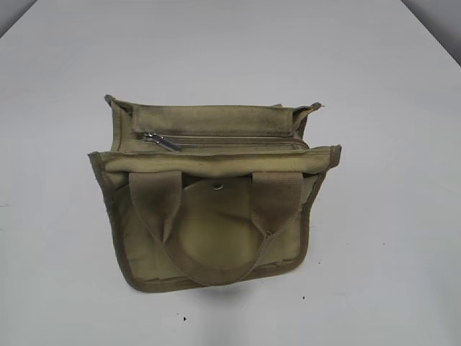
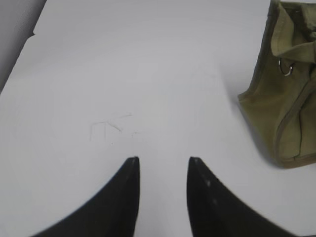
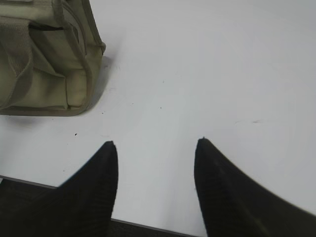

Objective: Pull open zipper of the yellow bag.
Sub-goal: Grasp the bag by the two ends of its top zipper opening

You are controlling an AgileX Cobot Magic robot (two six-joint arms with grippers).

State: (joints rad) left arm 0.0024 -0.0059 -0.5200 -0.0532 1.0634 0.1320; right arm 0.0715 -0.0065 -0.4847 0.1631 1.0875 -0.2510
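Note:
The yellow bag (image 1: 216, 209), a boxy olive canvas tote with two webbing handles, stands in the middle of the white table. Its zipper (image 1: 230, 141) runs straight across the top, with the silver slider and pull tab (image 1: 160, 140) at the left end. Neither arm shows in the exterior view. My left gripper (image 2: 163, 159) is open over bare table, the bag's end (image 2: 284, 98) off to its right. Open too, my right gripper (image 3: 157, 141) hovers near the table's front edge, and the bag (image 3: 44, 64) lies at its upper left. Nothing sits between either pair of fingers.
The white table (image 1: 374, 86) spreads wide on all sides of the bag. Its near edge (image 3: 148, 224) shows just under my right gripper. A grey floor strip (image 2: 15, 39) lies past the table's left edge.

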